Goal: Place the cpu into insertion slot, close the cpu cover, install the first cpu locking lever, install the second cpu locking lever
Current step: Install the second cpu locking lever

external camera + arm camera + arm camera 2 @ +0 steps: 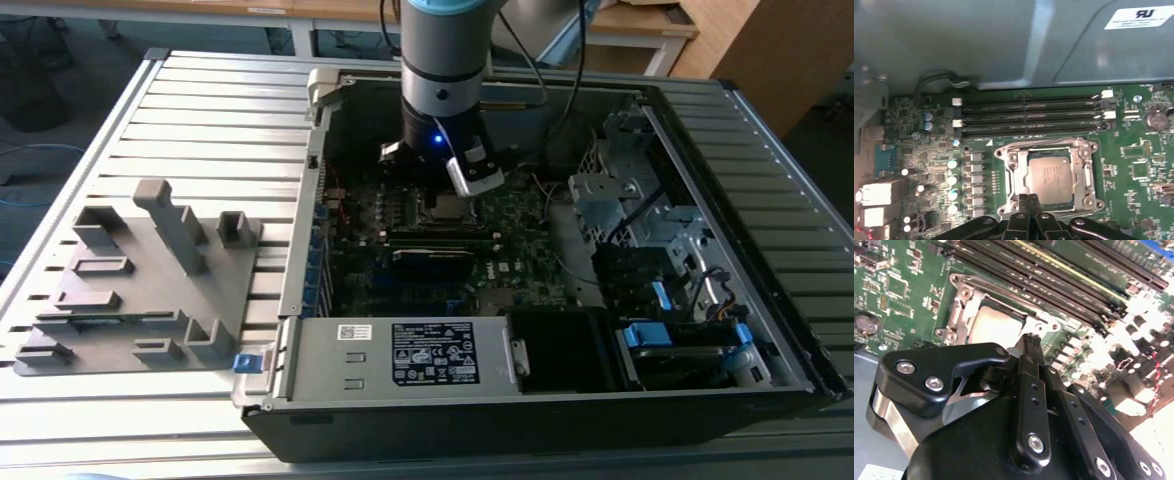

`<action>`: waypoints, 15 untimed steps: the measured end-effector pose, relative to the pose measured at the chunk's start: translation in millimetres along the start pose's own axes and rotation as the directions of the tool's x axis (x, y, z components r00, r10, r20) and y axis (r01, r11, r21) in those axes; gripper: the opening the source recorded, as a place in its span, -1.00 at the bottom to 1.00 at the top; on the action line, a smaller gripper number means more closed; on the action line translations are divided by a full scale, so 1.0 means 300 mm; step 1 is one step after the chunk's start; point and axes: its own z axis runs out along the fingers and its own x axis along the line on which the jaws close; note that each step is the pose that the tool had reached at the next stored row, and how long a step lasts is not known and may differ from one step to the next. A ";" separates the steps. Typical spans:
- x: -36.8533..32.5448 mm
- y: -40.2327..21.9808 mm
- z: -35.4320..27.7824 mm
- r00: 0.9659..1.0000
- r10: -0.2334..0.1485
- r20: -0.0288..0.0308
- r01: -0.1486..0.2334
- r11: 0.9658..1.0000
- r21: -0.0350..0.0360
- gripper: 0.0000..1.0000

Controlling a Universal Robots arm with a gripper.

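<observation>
The arm reaches straight down into the open computer case [747, 330], its gripper [1028, 202] poised just above the insertion slot [1046, 174] with fingers [1032, 347] pressed together and holding nothing. The case lies on a slatted metal table [200, 110], beside a grey fixture block [140, 280]. The cpu [1049, 176] sits in the slot on the green motherboard [1134, 165], framed by the lowered cpu cover [1087, 167].

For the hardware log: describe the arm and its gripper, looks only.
The arm is a light grey cylinder with a pale blue band on top, a glowing blue light and black cables behind. The gripper is matte black, with slim ridged fingertips, linkage bars and silver screw heads.
</observation>
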 end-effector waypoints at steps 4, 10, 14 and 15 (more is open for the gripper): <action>-0.032 0.006 0.002 1.000 0.000 0.000 0.000 1.000 0.000 -0.79; -0.070 0.017 0.006 1.000 0.000 -0.001 0.000 1.000 0.001 -0.79; -0.070 0.022 0.007 1.000 0.000 -0.001 0.000 1.000 0.005 -0.79; -0.070 0.025 0.007 1.000 0.000 0.000 0.000 1.000 0.010 -0.79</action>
